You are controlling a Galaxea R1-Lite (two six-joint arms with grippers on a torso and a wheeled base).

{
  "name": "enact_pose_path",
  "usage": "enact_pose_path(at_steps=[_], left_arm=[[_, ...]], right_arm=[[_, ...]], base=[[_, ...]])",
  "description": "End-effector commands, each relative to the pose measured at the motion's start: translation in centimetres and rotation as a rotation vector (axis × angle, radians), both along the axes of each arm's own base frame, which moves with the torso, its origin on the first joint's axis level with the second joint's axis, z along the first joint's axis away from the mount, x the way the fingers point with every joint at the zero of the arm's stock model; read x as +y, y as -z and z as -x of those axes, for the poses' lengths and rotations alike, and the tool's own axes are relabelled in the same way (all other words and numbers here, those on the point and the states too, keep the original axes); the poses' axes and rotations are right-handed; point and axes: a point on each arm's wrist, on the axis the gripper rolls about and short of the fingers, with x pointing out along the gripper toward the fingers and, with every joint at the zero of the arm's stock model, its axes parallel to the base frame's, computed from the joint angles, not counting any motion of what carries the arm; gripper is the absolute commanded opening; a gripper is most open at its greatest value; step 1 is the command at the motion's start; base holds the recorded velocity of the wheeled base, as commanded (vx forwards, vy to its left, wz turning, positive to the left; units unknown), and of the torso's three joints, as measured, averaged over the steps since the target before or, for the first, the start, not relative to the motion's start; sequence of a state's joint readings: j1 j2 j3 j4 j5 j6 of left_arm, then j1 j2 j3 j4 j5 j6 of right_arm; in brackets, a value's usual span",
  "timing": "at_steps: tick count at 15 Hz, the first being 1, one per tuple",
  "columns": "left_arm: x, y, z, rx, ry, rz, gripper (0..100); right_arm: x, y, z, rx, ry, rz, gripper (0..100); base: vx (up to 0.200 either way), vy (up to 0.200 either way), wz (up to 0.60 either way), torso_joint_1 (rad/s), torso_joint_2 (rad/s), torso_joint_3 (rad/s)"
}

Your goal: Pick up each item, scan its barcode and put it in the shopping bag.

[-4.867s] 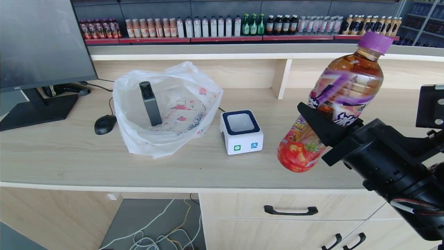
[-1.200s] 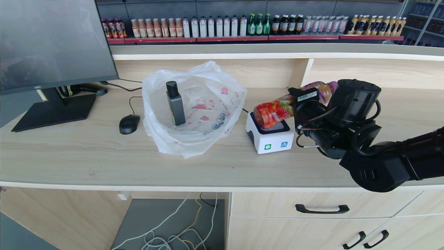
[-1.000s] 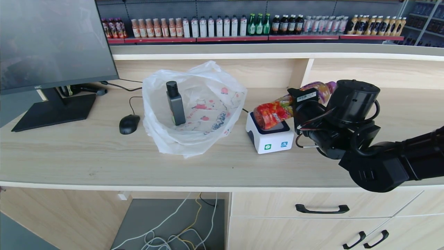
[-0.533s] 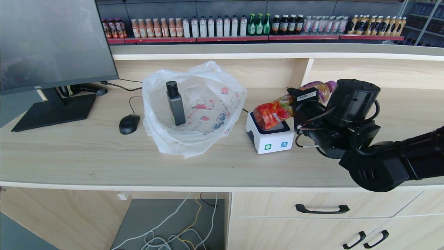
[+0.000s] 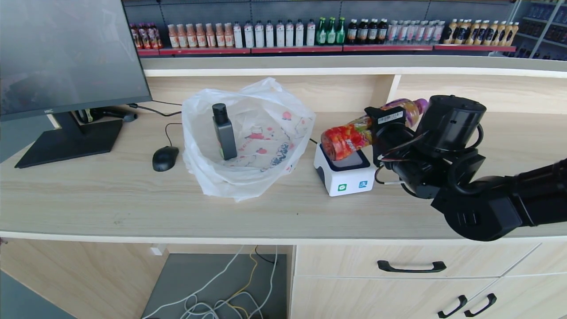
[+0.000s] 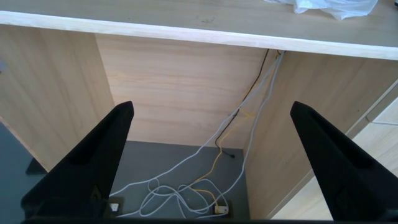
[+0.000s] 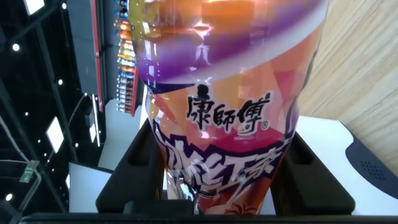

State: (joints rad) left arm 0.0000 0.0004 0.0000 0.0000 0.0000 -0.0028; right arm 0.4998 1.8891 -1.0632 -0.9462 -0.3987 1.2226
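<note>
Over the last half second the right gripper (image 5: pixel 384 133) has lifted the drink bottle (image 5: pixel 350 138) slightly and carried it a touch toward frame left; a few seconds back that bottle was upright at the right edge of the frame, and the head camera has shifted since then too. The left gripper (image 6: pixel 211 106) is out in front of the edge of the surface (image 5: pixel 110 199), its fingers wide apart and holding nothing. At the upper left of the head view stands a monitor (image 5: pixel 66 53), and a black mouse (image 5: pixel 165 158) lies just beside the shopping bag (image 5: pixel 261 173). Inside the bag, left of centre, a dark grey bottle (image 5: pixel 223 133) with a black cap stands upright, so one item looks already bagged. Right of the bag sits the white scanner (image 5: pixel 344 175). The drink bottle lies tilted above its window, base toward the bag, purple cap toward the right. The right gripper is clamped around the bottle's middle, as the right wrist view confirms (image 7: pixel 224 168). Scanning seems to be under way or just finished; putting this bottle into the bag remains.
</note>
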Motion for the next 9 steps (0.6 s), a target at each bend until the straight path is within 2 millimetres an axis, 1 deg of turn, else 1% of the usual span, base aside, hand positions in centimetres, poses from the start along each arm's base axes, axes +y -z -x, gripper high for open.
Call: enact_pose_path(at_steps=[1, 6, 9], left_arm=[[0.0, 0.0, 0.0, 0.0, 0.002, 0.0, 100], [0.0, 0.0, 0.0, 0.0, 0.0, 0.002, 100], [0.0, 0.0, 0.0, 0.0, 0.0, 0.0, 100]], right_arm=[[0.0, -0.3, 0.0, -0.009, 0.0, -0.005, 0], [-0.1, -1.0, 0.2, -0.027, -0.002, -0.014, 0], [-0.1, -2.6, 0.4, -0.045, -0.005, -0.024, 0]], base=[[0.0, 0.0, 0.0, 0.0, 0.0, 0.0], [0.0, 0.0, 0.0, 0.0, 0.0, 0.0], [0.0, 0.0, 0.0, 0.0, 0.0, 0.0]])
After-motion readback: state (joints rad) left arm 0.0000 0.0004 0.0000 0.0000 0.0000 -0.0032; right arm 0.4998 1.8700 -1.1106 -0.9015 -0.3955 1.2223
